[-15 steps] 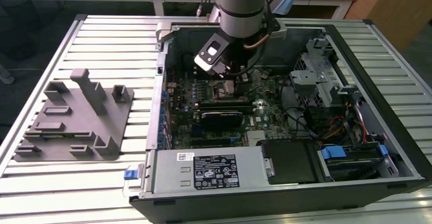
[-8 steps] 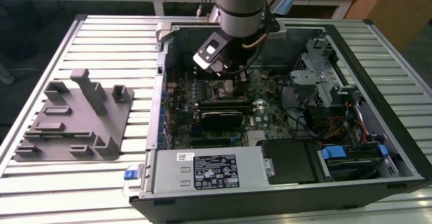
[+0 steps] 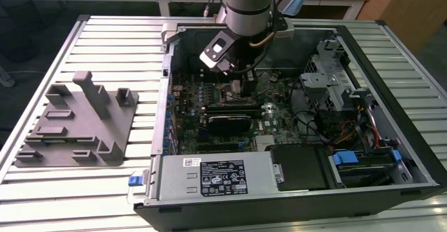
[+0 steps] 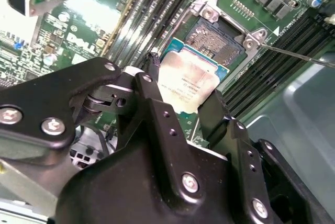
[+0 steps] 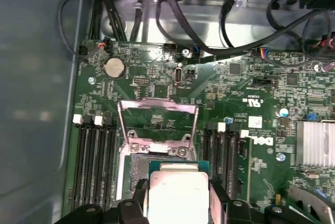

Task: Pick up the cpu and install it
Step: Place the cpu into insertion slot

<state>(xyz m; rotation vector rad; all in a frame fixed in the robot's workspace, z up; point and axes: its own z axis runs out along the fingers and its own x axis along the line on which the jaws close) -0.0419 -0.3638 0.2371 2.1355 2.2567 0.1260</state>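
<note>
Desk (image 3: 104, 38): slatted metal top that carries everything. In the exterior view the open PC case (image 3: 279, 211) lies on its side from centre to 3 o'clock. The grey tray (image 3: 77, 127) with upright posts sits at 9 o'clock, well apart from the case.

Arm (image 3: 244, 1) comes in from 12 o'clock and reaches down into the case over the upper half of the motherboard (image 3: 276, 117). Silver power supply (image 3: 216, 177) is at 6 o'clock inside the case.

Socket (image 4: 217, 38) is on the board between the memory slot banks. Its metal load frame (image 5: 157, 109) is swung up and open. Part of the contact field is exposed in the second wrist view.

End effector (image 4: 183, 101) is closed on the cpu (image 4: 191, 80), with one black finger (image 4: 157, 109) on each of two opposite edges. Same grip shows in the first wrist view, cpu (image 5: 178, 198) clamped between the fingers.

Cpu is silver side up, just over the socket, and covers the part of it nearest the end effector. It isn't seated squarely, since the rest of the socket is uncovered. Can't tell whether it touches the socket.
</note>
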